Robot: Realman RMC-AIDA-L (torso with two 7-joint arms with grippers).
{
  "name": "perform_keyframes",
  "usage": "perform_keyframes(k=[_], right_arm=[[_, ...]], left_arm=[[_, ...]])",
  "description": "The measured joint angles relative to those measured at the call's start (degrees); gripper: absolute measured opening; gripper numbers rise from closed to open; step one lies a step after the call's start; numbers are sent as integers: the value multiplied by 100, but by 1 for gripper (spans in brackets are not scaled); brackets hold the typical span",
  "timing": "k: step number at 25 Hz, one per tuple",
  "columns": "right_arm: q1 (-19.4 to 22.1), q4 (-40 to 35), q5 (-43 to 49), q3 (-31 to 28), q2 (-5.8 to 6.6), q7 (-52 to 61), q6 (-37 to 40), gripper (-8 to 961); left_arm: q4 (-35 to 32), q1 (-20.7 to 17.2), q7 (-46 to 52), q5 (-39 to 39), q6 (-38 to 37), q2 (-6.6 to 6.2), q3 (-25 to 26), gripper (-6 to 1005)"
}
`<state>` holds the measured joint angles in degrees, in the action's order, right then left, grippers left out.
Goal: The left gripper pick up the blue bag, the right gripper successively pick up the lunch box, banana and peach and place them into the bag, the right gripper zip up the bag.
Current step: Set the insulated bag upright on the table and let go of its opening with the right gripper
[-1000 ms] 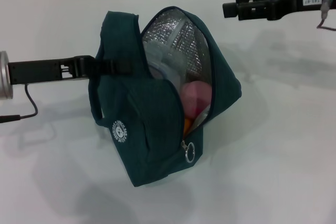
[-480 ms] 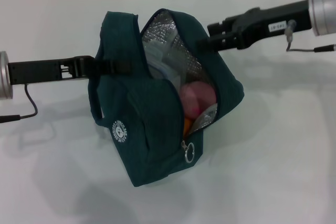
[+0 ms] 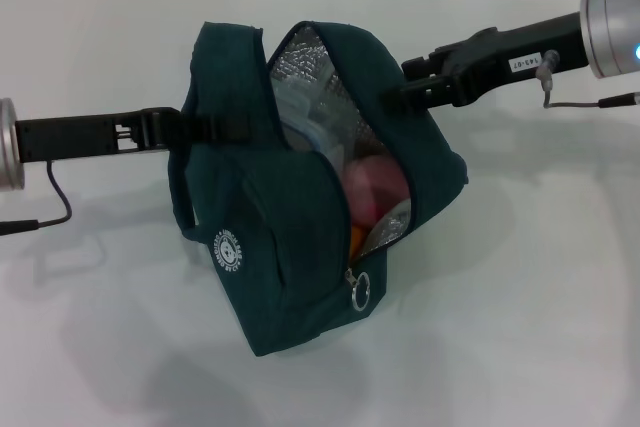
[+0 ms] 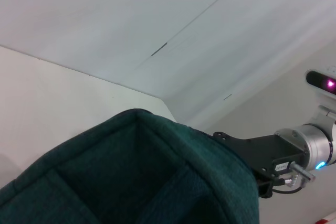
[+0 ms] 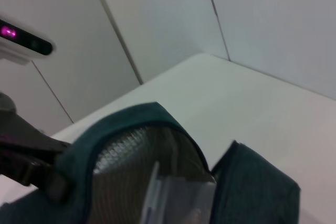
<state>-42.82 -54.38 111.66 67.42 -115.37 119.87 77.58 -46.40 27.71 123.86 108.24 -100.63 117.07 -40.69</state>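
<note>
A dark blue-green bag (image 3: 300, 187) sits at the centre of a white table (image 3: 520, 307), its mouth unzipped to show silver lining, a clear lunch box (image 3: 305, 117) and a pink peach (image 3: 372, 185). From nine o'clock, the left gripper (image 3: 225, 127) is clamped on the bag's rear flap. From two o'clock, the right gripper (image 3: 415, 87) presses against the bag's upper edge; its fingers are partly open. A zipper pull ring (image 3: 361, 290) hangs at the opening's lower end.

No lettering reads clearly: the bag's (image 3: 300, 217) round emblem (image 3: 230, 249) is illegible.
</note>
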Motion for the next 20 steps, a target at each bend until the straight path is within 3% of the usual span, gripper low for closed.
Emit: perform_keyframes(k=[4, 15, 20], right_arm=[[-38, 1, 285, 27, -5, 161, -36, 592], [180, -471, 346, 437, -42, 143, -270, 430], [375, -902, 323, 459, -42, 145, -289, 225]], left_arm=[[0, 12, -1, -1, 0, 7, 0, 44], [0, -8, -19, -6, 0, 5, 0, 45], [0, 8, -20, -6, 0, 10, 0, 46]])
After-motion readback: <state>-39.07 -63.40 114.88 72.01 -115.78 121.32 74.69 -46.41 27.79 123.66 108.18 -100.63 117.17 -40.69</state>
